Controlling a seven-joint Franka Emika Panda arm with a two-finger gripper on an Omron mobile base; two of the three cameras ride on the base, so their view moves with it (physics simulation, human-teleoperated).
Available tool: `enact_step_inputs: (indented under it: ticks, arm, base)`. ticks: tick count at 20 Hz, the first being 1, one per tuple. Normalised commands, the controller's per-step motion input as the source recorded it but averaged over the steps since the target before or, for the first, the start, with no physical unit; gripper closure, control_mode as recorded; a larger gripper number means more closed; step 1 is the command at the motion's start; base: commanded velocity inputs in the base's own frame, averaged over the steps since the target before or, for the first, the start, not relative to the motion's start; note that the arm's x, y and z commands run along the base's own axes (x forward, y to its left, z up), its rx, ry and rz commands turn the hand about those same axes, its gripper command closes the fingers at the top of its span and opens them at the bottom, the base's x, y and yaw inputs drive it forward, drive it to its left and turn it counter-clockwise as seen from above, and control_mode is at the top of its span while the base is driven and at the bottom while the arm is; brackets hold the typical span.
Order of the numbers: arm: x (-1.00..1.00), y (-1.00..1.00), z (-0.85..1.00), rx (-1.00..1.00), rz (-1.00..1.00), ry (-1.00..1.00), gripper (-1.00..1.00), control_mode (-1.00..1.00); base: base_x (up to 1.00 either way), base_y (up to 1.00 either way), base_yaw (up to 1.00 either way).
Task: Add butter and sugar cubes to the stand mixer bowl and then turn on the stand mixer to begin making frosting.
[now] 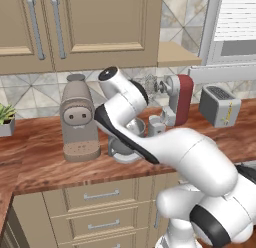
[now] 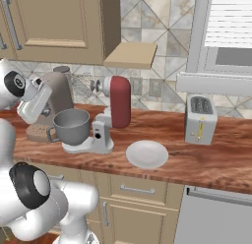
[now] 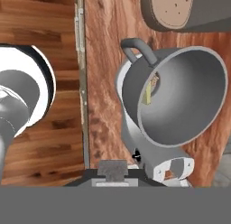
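So we're looking down into the stand mixer bowl point(image 3: 180, 94), which is sitting on the stand mixer point(image 2: 110, 115) base on the table point(image 2: 216, 162), right beside the coffee machine point(image 1: 77, 119). Our end effector point(image 3: 113, 170) is clenched with nothing in it. We're guessing that metal bowl is stiff, slick and fairly heavy, so its side handle point(image 3: 135, 49) is looking like the spot to grab.
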Motion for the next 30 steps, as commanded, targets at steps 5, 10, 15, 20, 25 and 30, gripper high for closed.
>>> enact_step_inputs:
  ticks: [5,10,15,20,25,30]
  arm:
    - [0.35,-0.02,-0.38,-0.08,0.18,0.07,1.00,-1.00]
    - [0.41,0.00,-0.33,-0.08,0.18,0.02,1.00,-1.00]
    - [0.36,0.00,-0.27,-0.08,0.16,0.03,1.00,-1.00]
    - [0.28,0.00,-0.27,-0.05,0.14,0.07,1.00,-1.00]
    - [0.26,0.00,-0.25,-0.05,0.10,0.13,1.00,-1.00]
    - [0.26,0.00,-0.28,-0.06,0.08,0.12,1.00,-1.00]
  base:
    - [0.00,0.00,0.00]
    - [0.00,0.00,0.00]
    - [0.00,0.00,0.00]
    - [0.00,0.00,0.00]
    - [0.00,0.00,0.00]
    - [0.00,0.00,0.00]
